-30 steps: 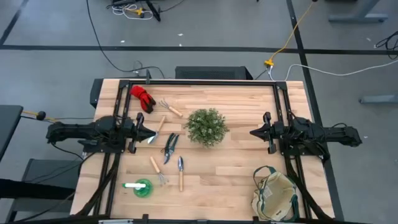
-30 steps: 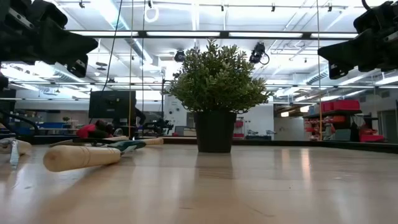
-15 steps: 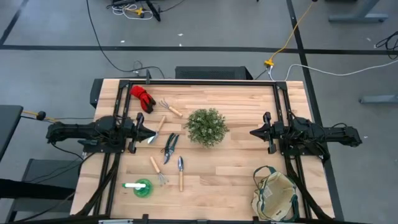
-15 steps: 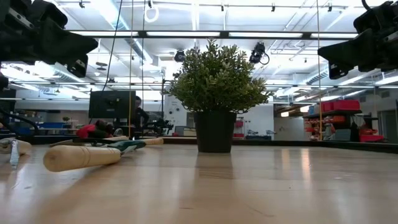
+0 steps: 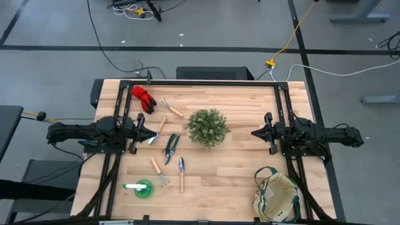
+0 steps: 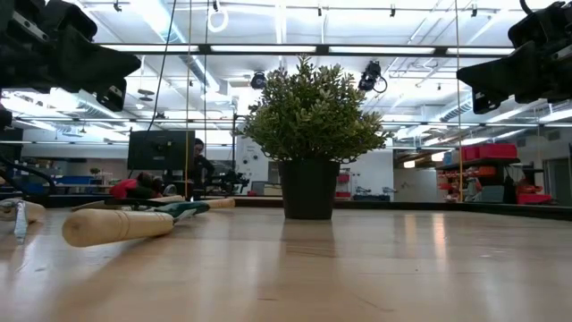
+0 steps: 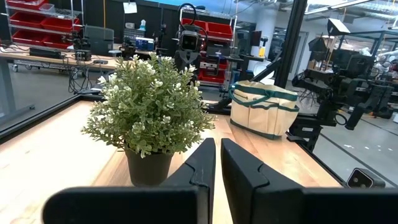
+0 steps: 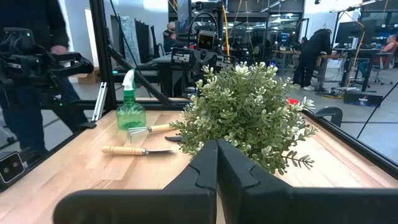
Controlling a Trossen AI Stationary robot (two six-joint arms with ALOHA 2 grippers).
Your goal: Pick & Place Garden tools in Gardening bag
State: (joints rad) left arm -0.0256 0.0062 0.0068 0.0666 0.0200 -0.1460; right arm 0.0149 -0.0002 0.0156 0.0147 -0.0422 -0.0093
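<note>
Left of the plant (image 5: 207, 127), every garden tool (image 5: 167, 148) lies unpicked; the gardening bag (image 5: 275, 194) waits; both pincers, left gripper (image 5: 152, 132) and right gripper (image 5: 255, 132), hang clenched, empty.

We count 4 wooden-handled tools: rake (image 5: 169, 108), trowel (image 5: 157, 130), fork (image 5: 157, 170), 2nd trowel (image 5: 182, 173). 1 pr pruning shears (image 5: 171, 147), 1 pr red gloves (image 5: 142, 97), 1 green spray bottle (image 5: 139, 187), 1 plant (image 5: 207, 127), 1 gardening bag (image 5: 276, 194), 2 arms.

No legible text or labels anywhere
</note>
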